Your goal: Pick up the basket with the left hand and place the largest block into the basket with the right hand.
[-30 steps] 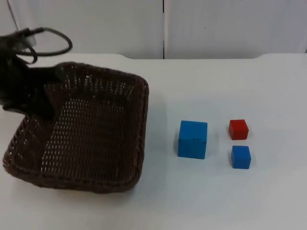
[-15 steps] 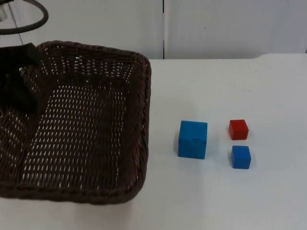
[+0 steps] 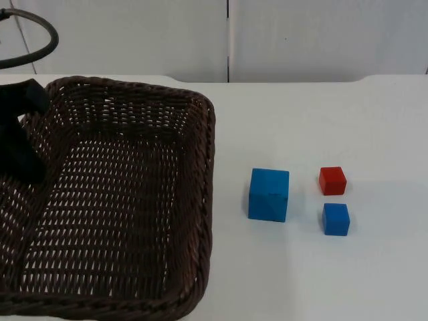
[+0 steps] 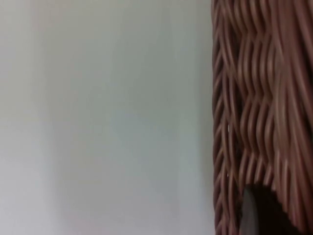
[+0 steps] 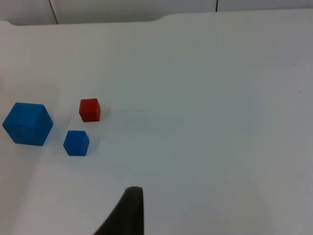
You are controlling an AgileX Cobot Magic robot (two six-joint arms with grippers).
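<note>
Left gripper [image 3: 23, 134] apparently clamps brown woven wicker basket [image 3: 200, 200], raised since a second ago | large blue cube [image 3: 269, 194] right of basket, untouched | right gripper fingers: cannot tell.

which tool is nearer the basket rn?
Left. The left tool is at the basket rim; the right tool waits over the table beyond the blocks.

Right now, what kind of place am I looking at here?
Probably a robot test bench, not a home or shop: a bare white table top ending at a grey partition wall, with just a wicker basket held by the left gripper and three plain colored blocks, the largest blue.
</note>
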